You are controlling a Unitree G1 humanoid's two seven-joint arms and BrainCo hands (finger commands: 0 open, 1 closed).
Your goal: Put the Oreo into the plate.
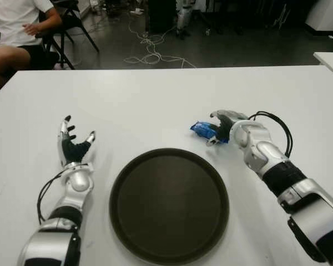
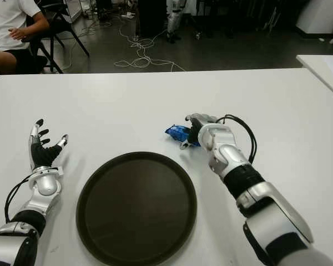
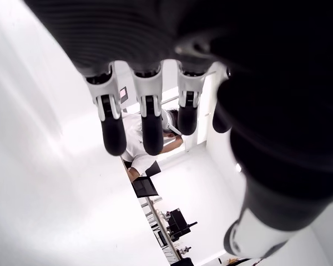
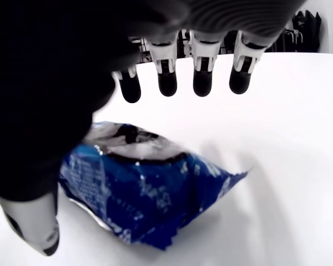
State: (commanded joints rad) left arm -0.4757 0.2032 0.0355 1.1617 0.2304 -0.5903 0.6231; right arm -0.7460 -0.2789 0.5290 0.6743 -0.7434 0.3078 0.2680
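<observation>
White table bearing dark plate; right hand hovering over Oreo packet, fingers apart; left hand spreading fingers, holding nothing.

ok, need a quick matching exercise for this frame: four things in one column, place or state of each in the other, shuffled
1. blue Oreo packet
2. round dark plate
3. left hand
4. right hand

A. fingers spread, holding nothing, left of the plate
B. bare, nearest the robot, between the arms
C. on the white table, beyond the plate's far right rim
D. over the packet, fingers open, not closed on it

Pairs: 1-C, 2-B, 3-A, 4-D
</observation>
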